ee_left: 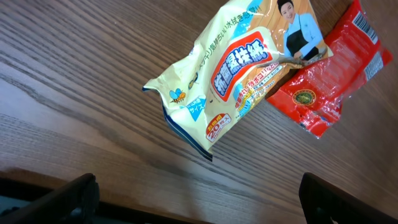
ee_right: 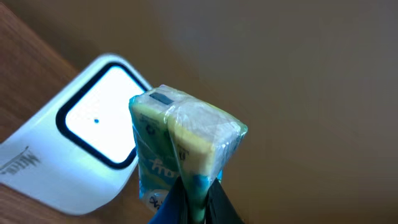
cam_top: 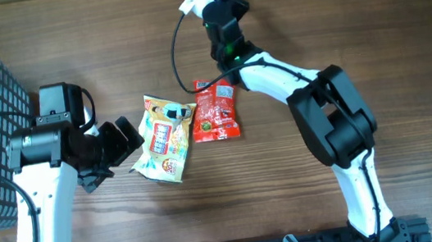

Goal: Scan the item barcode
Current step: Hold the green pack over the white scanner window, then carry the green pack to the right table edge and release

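At the upper centre of the overhead view, the right gripper pinches a small yellow-green film-wrapped packet. The packet sits beside a white, black-rimmed scanner, seemingly not touching. The left gripper is spread wide near a yellow printed pouch.

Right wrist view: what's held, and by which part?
The right gripper pinches a small green-and-yellow plastic-wrapped packet by its lower end, its top raised next to the white scanner. The left gripper is open, holding nothing.

Yellow packet touching red packet, wooden table
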Controlling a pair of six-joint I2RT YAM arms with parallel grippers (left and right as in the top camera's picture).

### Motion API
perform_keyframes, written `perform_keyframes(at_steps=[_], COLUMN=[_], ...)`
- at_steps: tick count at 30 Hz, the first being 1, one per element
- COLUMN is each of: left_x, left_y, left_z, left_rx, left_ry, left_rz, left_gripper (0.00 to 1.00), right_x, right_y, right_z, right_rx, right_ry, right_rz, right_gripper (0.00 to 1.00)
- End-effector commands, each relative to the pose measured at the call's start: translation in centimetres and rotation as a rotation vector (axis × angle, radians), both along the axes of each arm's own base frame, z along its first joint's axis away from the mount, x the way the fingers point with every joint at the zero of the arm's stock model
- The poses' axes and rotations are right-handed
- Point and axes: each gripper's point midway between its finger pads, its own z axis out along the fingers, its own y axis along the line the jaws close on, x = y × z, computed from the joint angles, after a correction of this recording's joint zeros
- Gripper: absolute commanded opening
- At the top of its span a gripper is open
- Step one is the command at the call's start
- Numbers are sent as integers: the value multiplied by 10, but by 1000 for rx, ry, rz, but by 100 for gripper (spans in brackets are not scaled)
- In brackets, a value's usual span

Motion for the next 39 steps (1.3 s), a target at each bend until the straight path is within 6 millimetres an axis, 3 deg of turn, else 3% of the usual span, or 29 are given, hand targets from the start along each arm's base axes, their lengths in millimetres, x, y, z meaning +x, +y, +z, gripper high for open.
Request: perform_keyframes(at_steps=[1, 7, 19, 24, 27, 29, 30, 34, 36, 39], left_x=[-1, -1, -1, -1, -1, -1, -1, -1, -1, -1], left_y=[-3, -3, -3, -3, -3, -3, -3, -3, -3, -3], left_z=[0, 0, 0, 0, 0, 0, 0, 0, 0, 0], left_rx=[-13, -13, -13, -13, -13, -13, -13, -13, -13, -13], left_ry=[4, 4, 4, 4, 4, 4, 4, 4, 4, 5], left_rz=[5, 5, 5, 5, 5, 5, 5, 5, 5, 5], left_gripper=[100, 100, 100, 100, 100, 100, 100, 100, 100, 100], right_x=[8, 14, 12, 12, 15, 20, 22, 16, 3, -24], right_y=[-3, 1, 22, 21, 1, -28, -64, -172, -232, -303], right_z=[-7, 14, 7, 5, 13, 20, 21, 10, -6, -37], right_rx=[221, 198, 292, 205, 113, 92, 74, 51, 55, 90], right_ry=[12, -14, 30, 44, 8, -27, -39, -14, 34, 132], right_rz=[17, 60, 154, 167, 93, -19, -142, -468, -636, -815], right_gripper=[4, 4, 4, 4, 4, 4, 4, 4, 4, 4])
